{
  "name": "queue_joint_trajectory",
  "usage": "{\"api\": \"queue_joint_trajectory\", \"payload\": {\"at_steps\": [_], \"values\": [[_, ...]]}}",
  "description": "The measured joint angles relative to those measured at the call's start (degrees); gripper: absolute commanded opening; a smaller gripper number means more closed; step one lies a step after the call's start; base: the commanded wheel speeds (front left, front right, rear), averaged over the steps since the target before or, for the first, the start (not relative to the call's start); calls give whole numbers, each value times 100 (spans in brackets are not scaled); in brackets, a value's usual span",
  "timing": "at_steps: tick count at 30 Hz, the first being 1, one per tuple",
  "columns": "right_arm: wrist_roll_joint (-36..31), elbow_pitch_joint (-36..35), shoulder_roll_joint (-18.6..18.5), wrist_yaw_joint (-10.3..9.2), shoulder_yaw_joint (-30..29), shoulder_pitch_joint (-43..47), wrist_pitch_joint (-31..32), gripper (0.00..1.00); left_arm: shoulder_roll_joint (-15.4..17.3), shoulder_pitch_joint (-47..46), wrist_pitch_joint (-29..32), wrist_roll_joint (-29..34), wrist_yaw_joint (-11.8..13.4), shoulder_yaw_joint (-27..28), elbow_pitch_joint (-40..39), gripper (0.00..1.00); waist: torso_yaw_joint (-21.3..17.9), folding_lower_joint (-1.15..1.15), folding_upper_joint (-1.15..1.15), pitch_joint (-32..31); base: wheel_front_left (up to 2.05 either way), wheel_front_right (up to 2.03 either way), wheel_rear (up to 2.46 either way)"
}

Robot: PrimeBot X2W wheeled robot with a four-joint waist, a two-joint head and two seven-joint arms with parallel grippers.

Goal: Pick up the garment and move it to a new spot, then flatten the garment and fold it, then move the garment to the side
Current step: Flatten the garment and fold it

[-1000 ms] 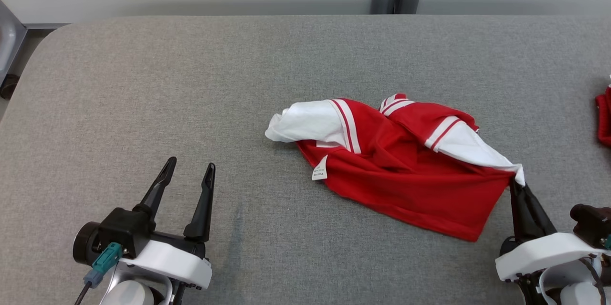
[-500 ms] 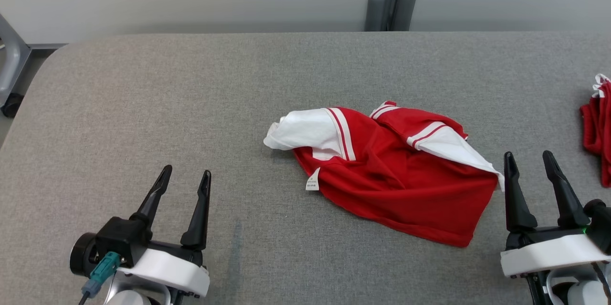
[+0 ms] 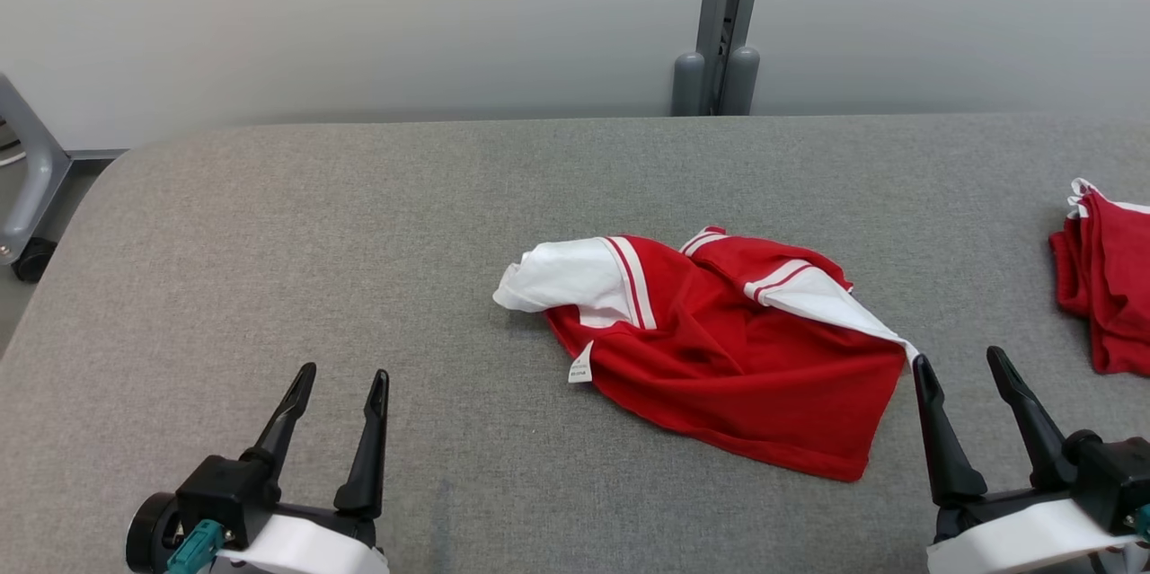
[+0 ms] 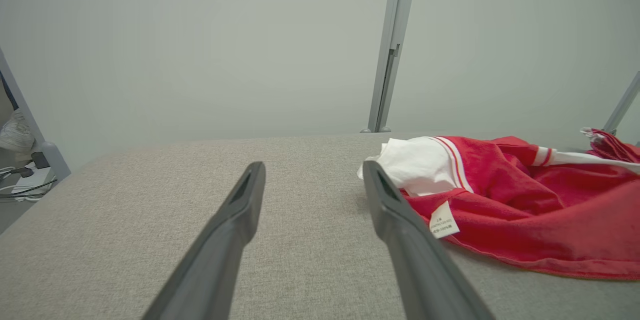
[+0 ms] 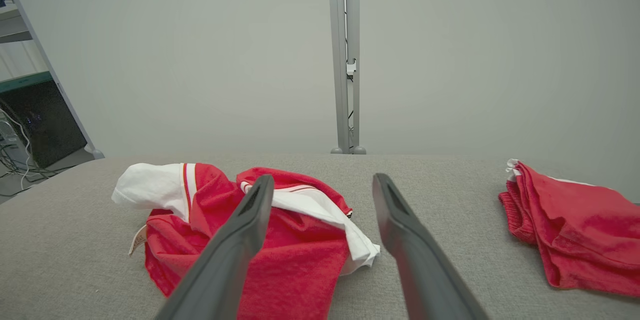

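Garment: the crumpled red jersey with white sleeves and striped trim lies in a heap in the middle of the grey fabric-covered table, free of both my grippers.
Right gripper: my right gripper stands with its jaws spread and empty. Its near fingertip is just beside the jersey's white corner.
Left gripper: my left gripper is spread wide, holds nothing, and is well apart from the cloth.
Progress: I judge the move to a new spot done. Flattening, folding and shifting aside are all left.
Containers: none to report. The jersey and a second red garment at the right edge lie straight on the table top.
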Motion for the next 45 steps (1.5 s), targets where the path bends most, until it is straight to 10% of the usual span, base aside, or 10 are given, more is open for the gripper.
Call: {"api": "queue_joint_trajectory", "payload": {"at_steps": [26,45], "values": [[64,-59,47,0,-3,5,29,100,-82,-4,140,-196,34,-119,-135,100,30,0,0,96,0,0,0],[55,-129,58,0,205,-658,-90,100,-1105,-1866,920,-560,-890,-988,1881,100,-466,0,0,1222,0,0,0]]}}
